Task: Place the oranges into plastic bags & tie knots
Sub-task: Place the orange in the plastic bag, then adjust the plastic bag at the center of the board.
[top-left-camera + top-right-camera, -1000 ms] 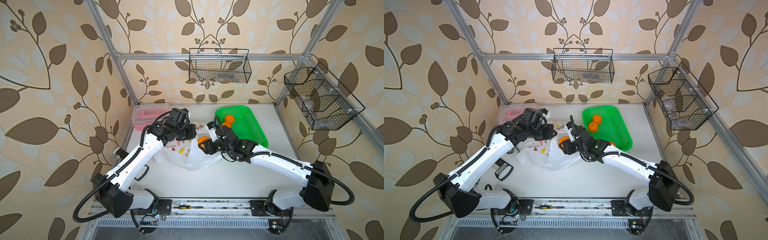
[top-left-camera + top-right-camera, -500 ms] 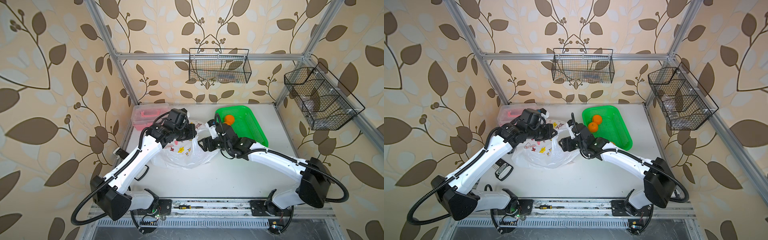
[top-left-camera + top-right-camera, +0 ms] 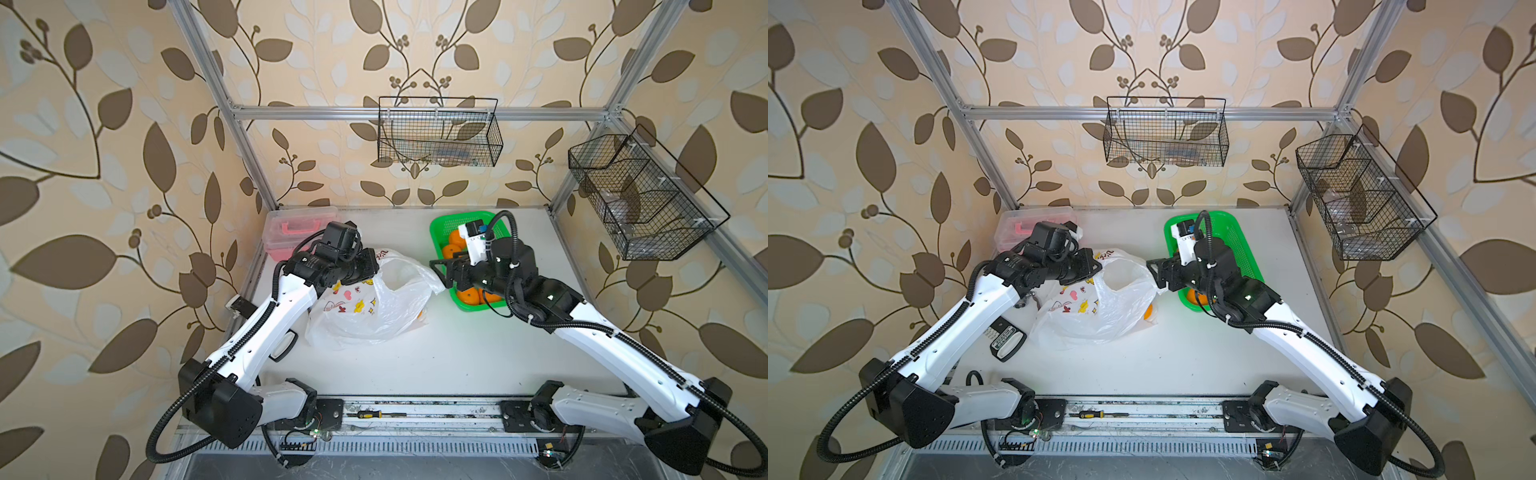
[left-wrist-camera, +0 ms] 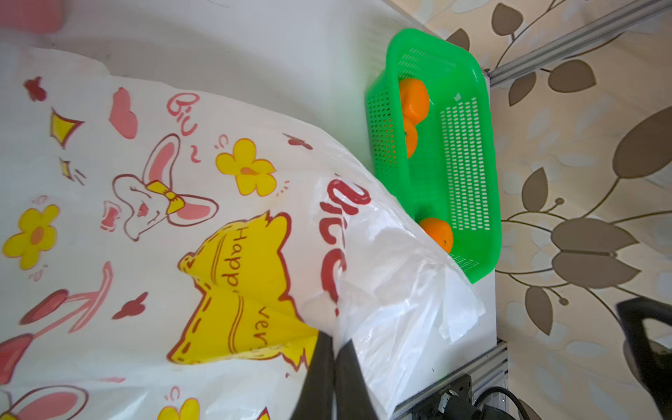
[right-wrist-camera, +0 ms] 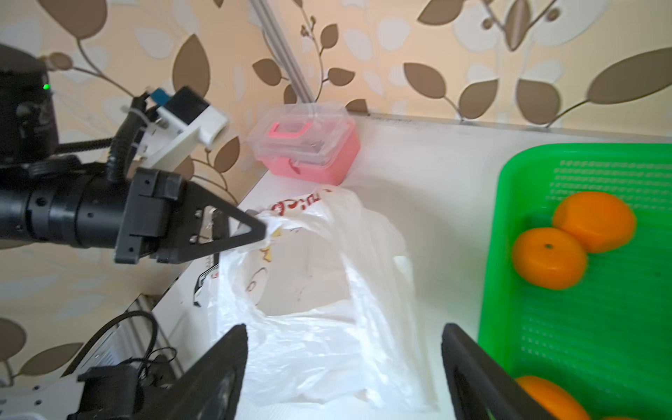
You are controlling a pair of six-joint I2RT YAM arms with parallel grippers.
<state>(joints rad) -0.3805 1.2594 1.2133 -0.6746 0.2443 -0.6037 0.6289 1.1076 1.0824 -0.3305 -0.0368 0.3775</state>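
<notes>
The translucent white plastic bag (image 3: pixel 374 307) (image 3: pixel 1096 309) with cartoon prints (image 4: pixel 218 218) lies mid-table, its mouth held up and facing the basket. My left gripper (image 3: pixel 376 266) (image 3: pixel 1098 266) (image 4: pixel 336 342) is shut on the bag's rim (image 5: pixel 291 218). An orange (image 3: pixel 1147 312) glows through the bag's lower right corner. My right gripper (image 3: pixel 436 272) (image 3: pixel 1152 272) (image 5: pixel 343 331) hangs open and empty between the bag's mouth and the green basket (image 3: pixel 442 222) (image 5: pixel 600 327). More oranges (image 3: pixel 452 250) (image 4: pixel 414 100) (image 5: pixel 549 258) lie in the basket, partly under the right wrist.
A pink lidded box (image 3: pixel 299 226) (image 5: pixel 309 145) stands at the back left corner. A black-and-white device (image 3: pixel 1007 340) lies under the left arm. Two black wire baskets (image 3: pixel 438 133) (image 3: pixel 640 199) hang on the walls. A screwdriver (image 3: pixel 370 414) rests on the front rail.
My right gripper carried an orange into the bag's mouth, opened, and drew back toward the basket, empty. The left gripper kept its hold on the rim; the bag settled.
</notes>
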